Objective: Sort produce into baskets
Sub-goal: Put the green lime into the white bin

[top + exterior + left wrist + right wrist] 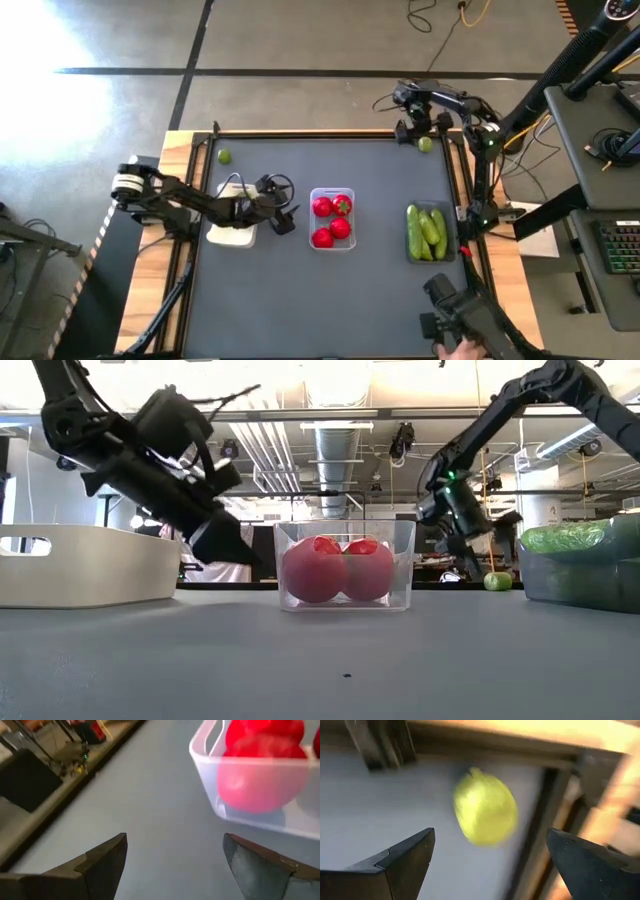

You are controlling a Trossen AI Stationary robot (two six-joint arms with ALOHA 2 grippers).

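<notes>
The left arm is covering much of the white tray [232, 234], so whatever is lying inside it is not showing from above, and its wall is blocking the level view too. The left end effector [284, 222] is hanging just above the tabletop [300, 300], between that tray and the clear tray [332, 219], with its fingers [102, 865] spread wide and gripping nothing. Four red fruits [331, 220] are sitting in the clear tray, one green top showing.

In the grey tray [432, 233] near the right edge, the cucumbers [427, 232] are lying side by side, their long axes running from the far edge toward the near one.

The right end effector [413, 133] is standing wide open and empty at the far right corner, just beside a lime [425, 144] resting on the tabletop; through its wrist camera that lime is looking blurred. A second lime [224, 156] is lying at the far left corner, well apart from the trays.
</notes>
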